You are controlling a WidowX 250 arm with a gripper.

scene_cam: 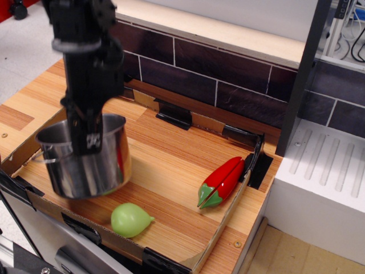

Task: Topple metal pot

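Right now my gripper pinches the near rim of the metal pot, which hangs lifted and tilted at lower left. If that thin hold slips, I judge it drops standing or onto the green fruit.

Shiny silver metal pot, black hand, pale green pear, red-and-green pepper, striped wood table

Open wood between pot and pepper
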